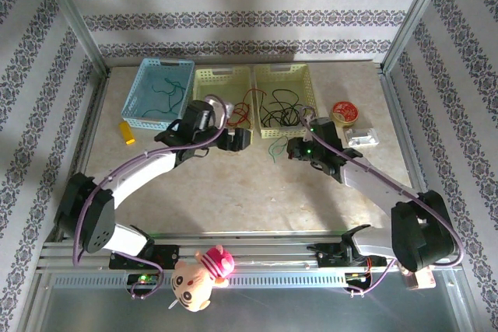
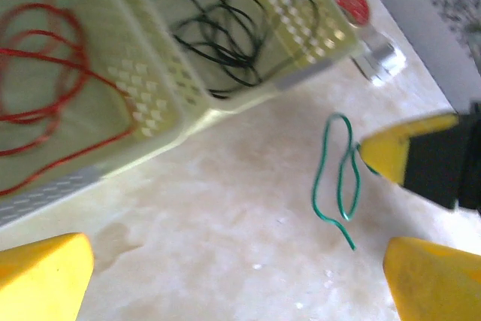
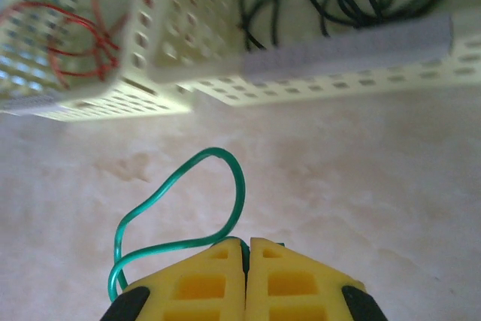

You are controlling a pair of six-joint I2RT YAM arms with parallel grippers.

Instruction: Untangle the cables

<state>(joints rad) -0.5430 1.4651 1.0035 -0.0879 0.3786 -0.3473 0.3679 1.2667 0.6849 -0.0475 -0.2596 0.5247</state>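
Green cable (image 3: 214,151), looped over the desk (image 3: 361,186), sits pinched in the clenched right tool (image 3: 246,249), seemingly near its end; left tool (image 2: 239,261) gapes released.

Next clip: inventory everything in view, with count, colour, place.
blue basket: one, blue, far left
green cable: one, green, inside the blue basket
yellow baskets: two, pale yellow, side by side, far centre
red cables: count unclear, red, left yellow basket
black cables: count unclear, black, right yellow basket
loose green cable: one, green, in front of the yellow baskets
red spool: one, red, far right
white piece: one, white, beside the spool
yellow block: one, yellow, left, near the blue basket
plush toy: one, pink and cream, near edge between arm bases
left gripper: one, yellow fingers, open
right gripper: one, yellow fingers, shut on the loose green cable
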